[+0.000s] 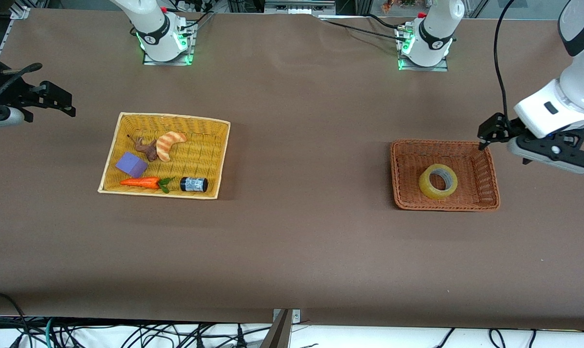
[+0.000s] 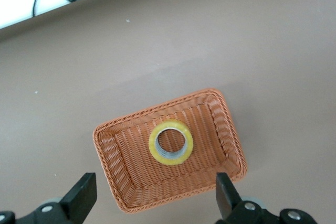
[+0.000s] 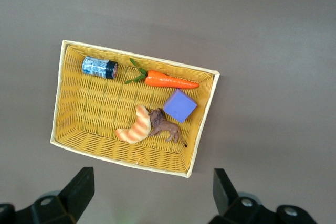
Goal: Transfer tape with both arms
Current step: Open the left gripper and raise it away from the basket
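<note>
One tape [image 1: 438, 181] (basketed) below left pincer [image 1: 488, 134]

Open room above the tape [image 1: 438, 181], only low basket walls [image 1: 489, 166] around.

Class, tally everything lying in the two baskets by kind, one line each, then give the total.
tape: 1
carrot: 1
purple block: 1
croissant: 1
brown animal figure: 1
black cylinder: 1
Total: 6

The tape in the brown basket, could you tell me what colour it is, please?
The tape is translucent yellow with a paler grey-white inner ring, clearest in the left wrist view.
</note>
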Controlling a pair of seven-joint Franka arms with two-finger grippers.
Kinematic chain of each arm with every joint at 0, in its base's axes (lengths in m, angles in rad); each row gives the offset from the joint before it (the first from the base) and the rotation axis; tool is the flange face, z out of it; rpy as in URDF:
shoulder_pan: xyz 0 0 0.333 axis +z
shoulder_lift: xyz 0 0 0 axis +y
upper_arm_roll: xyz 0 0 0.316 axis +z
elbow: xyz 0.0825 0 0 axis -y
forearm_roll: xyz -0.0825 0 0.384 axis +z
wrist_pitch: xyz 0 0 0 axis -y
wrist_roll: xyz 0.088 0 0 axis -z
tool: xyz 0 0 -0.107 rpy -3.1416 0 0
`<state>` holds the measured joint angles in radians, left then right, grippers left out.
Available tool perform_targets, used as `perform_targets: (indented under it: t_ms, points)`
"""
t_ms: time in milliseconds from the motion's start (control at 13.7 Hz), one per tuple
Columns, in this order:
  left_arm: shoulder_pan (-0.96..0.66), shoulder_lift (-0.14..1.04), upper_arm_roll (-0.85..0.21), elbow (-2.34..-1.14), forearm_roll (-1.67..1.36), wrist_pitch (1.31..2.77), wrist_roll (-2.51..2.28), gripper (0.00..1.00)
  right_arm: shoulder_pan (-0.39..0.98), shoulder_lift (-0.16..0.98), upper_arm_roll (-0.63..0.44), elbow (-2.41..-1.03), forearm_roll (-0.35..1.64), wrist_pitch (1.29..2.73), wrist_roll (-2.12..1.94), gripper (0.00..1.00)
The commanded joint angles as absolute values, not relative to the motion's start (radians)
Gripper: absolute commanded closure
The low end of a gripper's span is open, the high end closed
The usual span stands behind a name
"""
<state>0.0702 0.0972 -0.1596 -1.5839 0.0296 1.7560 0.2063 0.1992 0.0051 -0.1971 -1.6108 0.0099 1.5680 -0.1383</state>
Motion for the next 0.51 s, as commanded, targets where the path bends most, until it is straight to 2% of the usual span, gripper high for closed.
perform_targets:
  t_ms: [0,439]
  points:
    - [-0.027,-0.003,-0.017,-1.722,-0.041,1.809,0.19,0.0,0.195,0.003,-0.202,-1.585,0.005,1.543,-0.143,0.0]
    - [-0.025,0.009,-0.017,-1.69,-0.035,1.753,0.189,0.0,0.196,0.0,-0.219,-1.583,0.006,1.537,-0.147,0.0]
